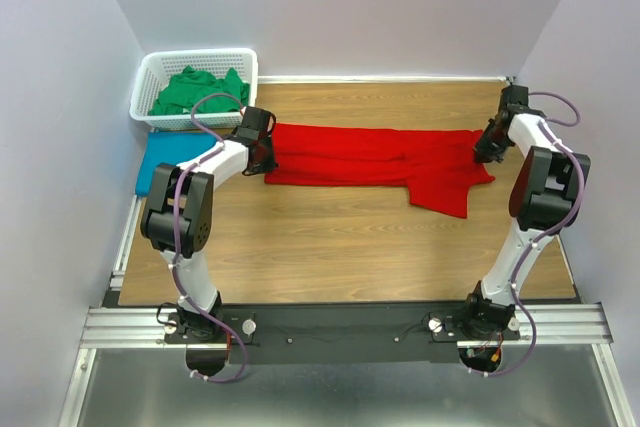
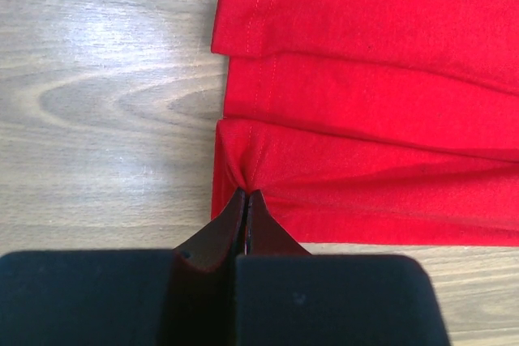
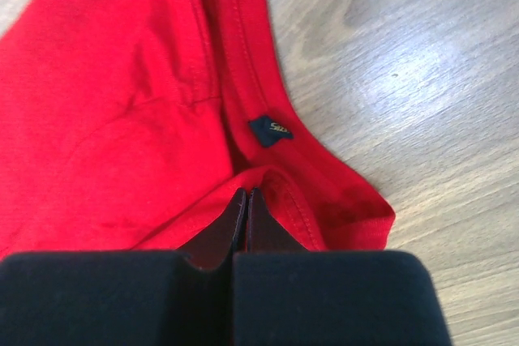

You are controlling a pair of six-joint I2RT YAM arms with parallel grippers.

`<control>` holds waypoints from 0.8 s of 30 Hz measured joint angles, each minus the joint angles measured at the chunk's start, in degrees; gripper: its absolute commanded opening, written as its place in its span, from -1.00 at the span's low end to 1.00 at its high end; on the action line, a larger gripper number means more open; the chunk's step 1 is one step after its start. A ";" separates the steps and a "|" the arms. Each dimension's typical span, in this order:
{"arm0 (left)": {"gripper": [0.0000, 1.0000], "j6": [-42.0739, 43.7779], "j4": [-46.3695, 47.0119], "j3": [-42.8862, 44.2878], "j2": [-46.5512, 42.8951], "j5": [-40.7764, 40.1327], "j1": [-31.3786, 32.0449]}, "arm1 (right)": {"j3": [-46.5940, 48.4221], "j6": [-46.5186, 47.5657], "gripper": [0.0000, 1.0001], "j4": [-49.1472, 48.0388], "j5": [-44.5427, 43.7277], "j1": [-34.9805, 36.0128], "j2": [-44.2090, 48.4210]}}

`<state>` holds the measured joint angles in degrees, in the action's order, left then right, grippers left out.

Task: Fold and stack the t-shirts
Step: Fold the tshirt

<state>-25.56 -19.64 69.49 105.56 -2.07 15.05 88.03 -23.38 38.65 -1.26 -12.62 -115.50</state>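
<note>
Red shirt: lies on the table, drawn out as a long band across the far half, folded lengthwise. One flap juts toward the near edge at its right end.
Left gripper: jaws closed tight, tips pinching the nearest hemmed edge at the shirt's left end. The cloth puckers into small creases where the tips meet it.
Left end, layers: three hemmed edges show in the left wrist view, stepped one behind another and lying flat on the wood.
Right gripper: jaws closed tight, tips nipping the ribbed neck edge at the shirt's right end.
Tag: small, dark blue, sewn inside the neck, just beyond the right tips. Its print is too small to read.
Green shirt: crumpled inside the basket at the far left corner.
Teal shirt: at the table's left edge, just in front of the basket, partly hidden by the left arm. Whether it is folded I cannot tell.
</note>
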 measured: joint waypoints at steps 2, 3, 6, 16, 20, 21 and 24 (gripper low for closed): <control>-0.90 -0.04 0.31 0.00 0.20 0.00 0.00 | 0.00 0.11 -0.94 0.02 -0.26 0.00 -0.44; -0.84 -0.15 0.44 -0.04 0.39 0.00 0.00 | 0.00 0.15 -0.91 0.00 -0.48 0.02 -0.68; -0.60 -0.33 0.81 -0.44 0.68 0.00 0.00 | 0.00 0.42 -0.76 -0.02 -0.74 0.15 -1.09; 0.22 -0.76 1.14 -0.79 -0.72 -0.04 -0.09 | 0.00 1.27 -0.09 -0.02 -0.59 0.20 0.28; 0.33 -1.05 1.49 -2.21 -4.63 -0.11 -0.09 | -0.09 1.01 0.20 0.02 -0.22 0.22 4.26; 0.34 -1.22 1.53 -2.71 -5.95 -0.22 -0.09 | -0.46 1.01 0.30 -0.24 0.33 0.22 5.97; 0.38 -1.33 1.88 -4.72 -10.32 -1.20 -0.09 | -2.23 0.96 0.34 -0.63 1.20 0.31 11.04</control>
<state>-26.89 -17.76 64.77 95.24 -3.27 14.96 85.80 -22.41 38.02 -0.05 -12.32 -104.47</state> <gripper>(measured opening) 0.673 0.653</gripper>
